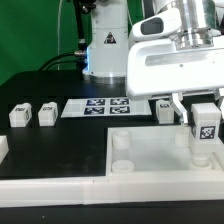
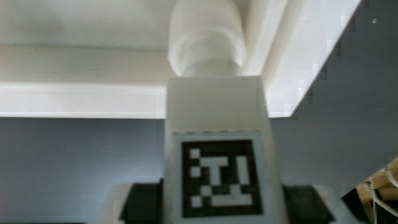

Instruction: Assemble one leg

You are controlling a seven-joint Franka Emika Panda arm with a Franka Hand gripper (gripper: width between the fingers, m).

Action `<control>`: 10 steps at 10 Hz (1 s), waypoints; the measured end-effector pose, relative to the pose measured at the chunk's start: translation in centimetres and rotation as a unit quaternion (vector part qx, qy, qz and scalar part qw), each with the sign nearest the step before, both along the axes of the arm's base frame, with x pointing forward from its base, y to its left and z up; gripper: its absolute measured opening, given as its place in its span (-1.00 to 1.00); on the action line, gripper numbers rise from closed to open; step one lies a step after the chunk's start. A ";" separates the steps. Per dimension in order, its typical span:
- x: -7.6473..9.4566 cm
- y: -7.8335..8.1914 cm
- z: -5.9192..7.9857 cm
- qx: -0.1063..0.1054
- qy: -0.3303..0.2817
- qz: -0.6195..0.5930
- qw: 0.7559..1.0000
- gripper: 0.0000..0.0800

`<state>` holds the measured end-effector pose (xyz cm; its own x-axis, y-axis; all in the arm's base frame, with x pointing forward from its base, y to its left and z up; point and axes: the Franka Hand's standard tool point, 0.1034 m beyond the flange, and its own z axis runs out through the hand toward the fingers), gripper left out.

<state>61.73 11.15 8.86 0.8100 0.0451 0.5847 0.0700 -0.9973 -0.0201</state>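
Note:
My gripper (image 1: 204,112) is shut on a leg (image 1: 205,132), a white block with a black-and-white marker, held upright at the exterior view's right. Its lower end is over the near right corner socket of the large white tray (image 1: 150,152). In the wrist view the leg (image 2: 221,130) runs away from me, its marker facing the camera, with dark fingers (image 2: 146,202) on both sides and its far end over a round socket (image 2: 217,45). Three more legs stand on the table: two at the left (image 1: 19,115) (image 1: 47,114) and one behind the tray (image 1: 165,111).
The marker board (image 1: 101,106) lies flat behind the tray. A white wall (image 1: 40,188) runs along the front with a short block (image 1: 3,148) at the left. The robot base (image 1: 105,45) stands at the back, before a green backdrop.

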 end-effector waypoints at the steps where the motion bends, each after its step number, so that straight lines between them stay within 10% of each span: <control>1: 0.0 0.0 -0.2 0.000 0.000 0.000 1.000 -0.27; 8: -0.5 -0.1 -1.9 -0.002 0.017 0.000 1.000 -0.27; 10: -0.6 -0.1 -2.0 -0.002 0.019 0.001 1.000 0.31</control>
